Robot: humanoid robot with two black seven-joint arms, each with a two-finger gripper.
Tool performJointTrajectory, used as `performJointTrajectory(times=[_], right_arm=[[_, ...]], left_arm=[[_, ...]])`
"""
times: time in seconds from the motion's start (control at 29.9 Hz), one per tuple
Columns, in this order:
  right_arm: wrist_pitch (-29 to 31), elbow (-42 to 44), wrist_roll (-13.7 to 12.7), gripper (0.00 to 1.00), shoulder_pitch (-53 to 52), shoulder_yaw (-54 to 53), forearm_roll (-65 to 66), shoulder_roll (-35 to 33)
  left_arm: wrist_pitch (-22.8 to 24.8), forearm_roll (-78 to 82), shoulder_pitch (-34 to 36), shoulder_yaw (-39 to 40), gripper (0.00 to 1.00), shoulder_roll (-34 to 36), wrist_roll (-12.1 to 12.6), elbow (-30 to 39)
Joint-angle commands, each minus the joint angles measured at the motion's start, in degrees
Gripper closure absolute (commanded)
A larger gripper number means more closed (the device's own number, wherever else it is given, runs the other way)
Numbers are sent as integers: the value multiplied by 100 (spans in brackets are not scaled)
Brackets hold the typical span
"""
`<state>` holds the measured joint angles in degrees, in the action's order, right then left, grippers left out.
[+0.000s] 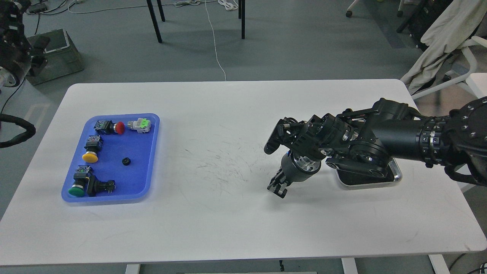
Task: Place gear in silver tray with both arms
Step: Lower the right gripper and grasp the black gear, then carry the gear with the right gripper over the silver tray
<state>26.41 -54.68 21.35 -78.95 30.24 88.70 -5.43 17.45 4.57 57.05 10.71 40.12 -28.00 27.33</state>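
A white rectangular tabletop [228,114] fills the view. At its left lies a blue plastic tray [146,160] holding coloured push-button switches and, near its middle, a small black toothed gear [126,161], lying loose and touched by nothing. At the far right, a shiny rectangular silver tray [397,176] sits mostly hidden beneath the black jointed right arm [395,137], which reaches in from the right edge. The right end effector [277,188] points down at bare tabletop, just left of the silver tray and well apart from the gear; it looks small and dark, so I cannot tell whether its fingers are parted or closed, and nothing is visibly in them. Only a bulky part of the left arm [13,57] shows at the far-left edge, with its end effector in view at the top-left corner. The likely risks: the right arm blocks the silver tray, so a gear brought across could strike it, and so small a gear may slip from the fingers.
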Motion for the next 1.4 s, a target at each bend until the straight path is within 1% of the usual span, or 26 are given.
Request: performJointTrajectory(times=[0.0, 0.2, 0.47, 0.64, 0.8, 0.94, 1.1, 1.24, 1.37], right_arm=[[5, -8, 1, 98, -24, 0, -2, -2], [14, -25, 1, 99, -112, 0, -2, -63], [84, 36, 10, 99, -551, -9, -11, -704], [40, 19, 10, 99, -727, -53, -28, -1547], [-13, 10, 10, 99, -692, -106, -28, -2426], [-258, 62, 1, 99, -622, -106, -19, -2937], [-513, 159, -25, 99, -385, -202, -54, -3174], [-628, 317, -60, 99, -86, -343, -54, -3201], [-698, 818, -60, 98, 291, -387, -54, -3087]], left_arm=[[4, 0, -10, 1, 3, -4, 0, 0], [-5, 0, -19, 1, 3, -4, 0, 0], [4, 0, -98, -8, 3, 5, 0, 0], [4, 8, -115, -8, 3, 5, 0, 0], [56, 9, -124, -8, 3, 13, 0, 9], [91, 9, -150, 1, 3, 22, 0, 0], [127, 9, -177, -8, 3, 40, 0, 9], [135, 0, -177, 1, 3, 57, 0, 26], [170, 0, -177, 10, 3, 198, 0, 53]])
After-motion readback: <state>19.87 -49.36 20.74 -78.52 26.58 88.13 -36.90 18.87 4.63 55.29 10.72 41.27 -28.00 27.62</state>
